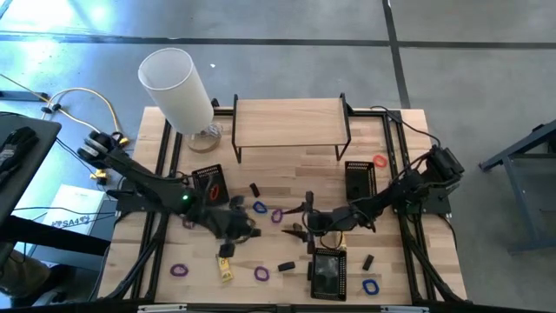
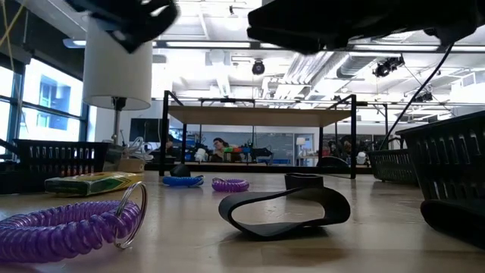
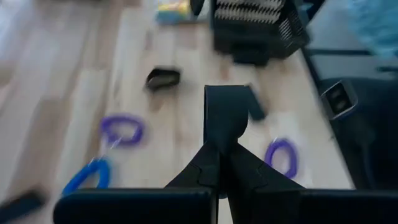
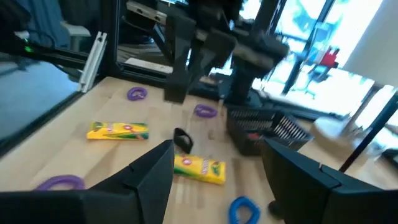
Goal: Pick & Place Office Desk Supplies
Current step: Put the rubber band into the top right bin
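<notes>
The wooden table (image 1: 287,174) carries everything. At its far left corner stands a tall white cylinder (image 1: 178,87), and a low wooden shelf (image 1: 287,120) sits at the far middle.

The left arm reaches in from the left, and the left gripper (image 1: 236,229) hangs over the near middle of the table with its fingers pressed together. I cannot tell whether anything thin is caught between them. The right arm reaches in from the right. The right gripper (image 1: 304,224) is just beside the left one, its fingers (image 4: 155,171) spread apart and empty.

There are three black mesh trays: one at the left (image 1: 208,183), one at the right (image 1: 359,178) and one at the near edge (image 1: 328,273).

The supplies lie scattered on the bare wood:
- A yellow piece (image 1: 226,271) lies near the left gripper.
- A purple loop (image 1: 179,270) lies near left, and another (image 1: 261,273) is at the near middle.
- A blue loop (image 1: 260,207) and a third purple loop (image 1: 278,215) lie between the two grippers.
- A second blue loop (image 1: 371,285) lies near right.
- A red loop (image 1: 380,162) sits beside the right tray.
- Small black blocks lie at the centre (image 1: 254,189), the near middle (image 1: 286,266) and near right (image 1: 367,261).
</notes>
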Available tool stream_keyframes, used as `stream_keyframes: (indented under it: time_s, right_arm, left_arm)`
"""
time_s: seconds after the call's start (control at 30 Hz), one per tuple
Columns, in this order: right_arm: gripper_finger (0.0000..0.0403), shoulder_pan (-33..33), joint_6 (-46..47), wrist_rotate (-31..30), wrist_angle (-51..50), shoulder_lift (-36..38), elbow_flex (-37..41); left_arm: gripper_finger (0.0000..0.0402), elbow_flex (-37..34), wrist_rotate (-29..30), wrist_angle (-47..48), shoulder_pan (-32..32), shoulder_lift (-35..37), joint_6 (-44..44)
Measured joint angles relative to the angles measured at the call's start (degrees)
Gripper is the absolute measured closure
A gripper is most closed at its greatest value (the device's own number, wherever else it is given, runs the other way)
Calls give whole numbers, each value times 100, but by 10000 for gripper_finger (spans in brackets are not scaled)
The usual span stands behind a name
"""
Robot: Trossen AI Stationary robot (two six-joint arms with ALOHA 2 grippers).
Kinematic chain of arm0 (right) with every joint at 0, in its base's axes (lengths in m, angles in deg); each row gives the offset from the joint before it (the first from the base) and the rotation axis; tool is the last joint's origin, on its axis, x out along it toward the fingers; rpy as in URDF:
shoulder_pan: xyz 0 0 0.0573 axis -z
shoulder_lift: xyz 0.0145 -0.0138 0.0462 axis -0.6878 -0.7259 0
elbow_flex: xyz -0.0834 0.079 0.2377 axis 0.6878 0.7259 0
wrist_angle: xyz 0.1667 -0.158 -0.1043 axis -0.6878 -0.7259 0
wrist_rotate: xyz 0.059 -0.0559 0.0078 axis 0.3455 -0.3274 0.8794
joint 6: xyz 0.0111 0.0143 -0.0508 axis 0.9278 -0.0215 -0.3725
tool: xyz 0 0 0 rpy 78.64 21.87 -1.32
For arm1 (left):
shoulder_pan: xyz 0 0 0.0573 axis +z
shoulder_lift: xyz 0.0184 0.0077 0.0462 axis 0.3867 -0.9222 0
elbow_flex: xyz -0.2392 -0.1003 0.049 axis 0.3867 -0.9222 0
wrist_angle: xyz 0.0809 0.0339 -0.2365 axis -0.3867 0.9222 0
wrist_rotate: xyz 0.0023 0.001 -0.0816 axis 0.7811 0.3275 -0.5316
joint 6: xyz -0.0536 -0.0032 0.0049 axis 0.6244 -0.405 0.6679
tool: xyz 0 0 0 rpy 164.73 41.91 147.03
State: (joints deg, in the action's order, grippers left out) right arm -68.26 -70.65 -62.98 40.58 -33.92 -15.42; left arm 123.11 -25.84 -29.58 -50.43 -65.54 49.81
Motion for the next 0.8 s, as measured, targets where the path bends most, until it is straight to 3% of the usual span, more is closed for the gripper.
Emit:
stream_keyframes:
  time_s: [0.17,0.4,0.8]
  right_arm:
    - [172,-288,-1041,-576,137,0,0]
    - [172,-511,-1775,-1024,99,0,0]
    - [172,-505,-2377,-1040,50,2,0]
  left_arm:
    - [400,0,-1410,-412,656,-233,-711]
    - [400,2,-3302,-1512,1519,-653,-702]
    - [401,7,-4340,-2791,1947,-1374,476]
